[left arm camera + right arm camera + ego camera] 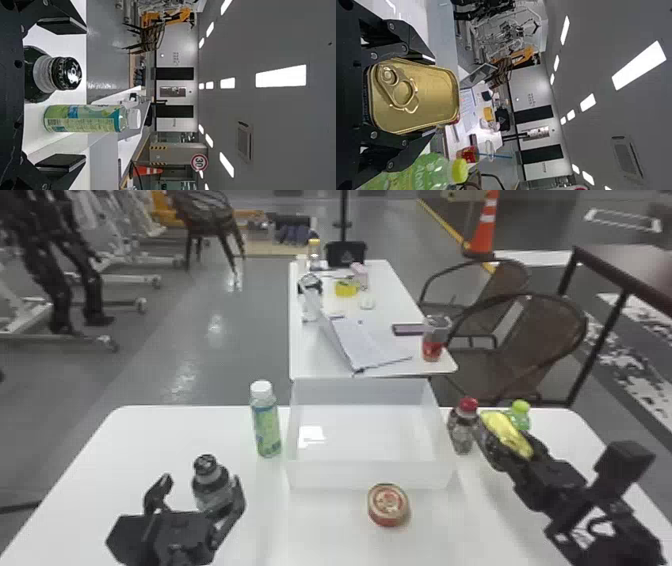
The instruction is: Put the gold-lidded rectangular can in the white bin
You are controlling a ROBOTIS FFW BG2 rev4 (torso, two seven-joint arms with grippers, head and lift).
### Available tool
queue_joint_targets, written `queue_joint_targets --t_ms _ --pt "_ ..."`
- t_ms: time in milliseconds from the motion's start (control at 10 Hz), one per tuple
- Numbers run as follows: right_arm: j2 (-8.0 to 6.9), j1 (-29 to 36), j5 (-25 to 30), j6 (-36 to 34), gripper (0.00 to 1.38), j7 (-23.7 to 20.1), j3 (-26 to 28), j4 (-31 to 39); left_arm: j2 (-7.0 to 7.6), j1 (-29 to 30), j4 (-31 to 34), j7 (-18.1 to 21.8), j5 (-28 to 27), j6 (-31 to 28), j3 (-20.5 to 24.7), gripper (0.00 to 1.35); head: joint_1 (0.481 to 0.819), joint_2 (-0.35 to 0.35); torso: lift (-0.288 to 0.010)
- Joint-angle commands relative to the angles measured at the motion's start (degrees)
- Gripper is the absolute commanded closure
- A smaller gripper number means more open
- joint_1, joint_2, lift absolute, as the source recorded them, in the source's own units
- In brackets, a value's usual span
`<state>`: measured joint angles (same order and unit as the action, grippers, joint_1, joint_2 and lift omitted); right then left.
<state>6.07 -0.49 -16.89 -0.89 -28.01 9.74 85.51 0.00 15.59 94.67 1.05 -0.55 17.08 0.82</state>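
In the head view, the right gripper (pixel 510 442) held the gold-lidded rectangular can (pixel 504 432) to the right of the white bin (pixel 370 475), outside its wall. The red-capped bottle (pixel 462 435) stood between can and bin, and the green-capped bottle (pixel 520 415) was just beyond the can. A leftward swing made too low could well have knocked the nearer bottle or caught the can on the rim. The left gripper (pixel 201 484) waited at the near left; a round tin (pixel 387 505) lay just near of the bin. In the left wrist view, that gripper's fingers were wide apart, with the dark-capped bottle between them, so a careless shift there might have tipped it. In the right wrist view, the fingers were closed on the can's sides, its ring pull (pixel 403 94) showing; a slanted or shallow grip could have let it twist if bumped.
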Motion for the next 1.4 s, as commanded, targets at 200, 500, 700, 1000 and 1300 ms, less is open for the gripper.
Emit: queue_joint_targets --t_ms 200,500,700,1000,1300 --pt "0.0 -6.19 -0.51 -1.66 0.83 -0.56 -4.73 0.01 -0.15 -0.21 -0.36 -0.09 0.46 -0.03 -0.29 0.16 0.549 0.0 -0.1" --pt "0.35 -12.78 -0.25 -4.74 0.83 -2.58 -9.22 -7.11 -0.15 -0.21 -0.62 -0.09 0.81 -0.2 -0.29 0.16 0.549 0.0 -0.1" --pt "0.35 -18.41 0.02 -6.5 0.83 -7.68 -12.38 -15.99 -0.15 -0.3 -0.71 -0.09 0.81 -0.29 -0.38 0.16 0.549 0.0 -0.1" --pt "0.26 -24.38 3.53 -11.94 0.83 -8.55 -13.35 -20.91 -0.15 -0.3 -0.8 -0.09 0.98 -0.29 -0.47 0.16 0.549 0.0 -0.1" --pt "0.26 -27.28 6.52 -17.13 0.83 -9.52 -13.35 -23.72 -0.15 -0.3 -0.89 -0.09 1.07 -0.38 -0.56 0.16 0.549 0.0 -0.1"
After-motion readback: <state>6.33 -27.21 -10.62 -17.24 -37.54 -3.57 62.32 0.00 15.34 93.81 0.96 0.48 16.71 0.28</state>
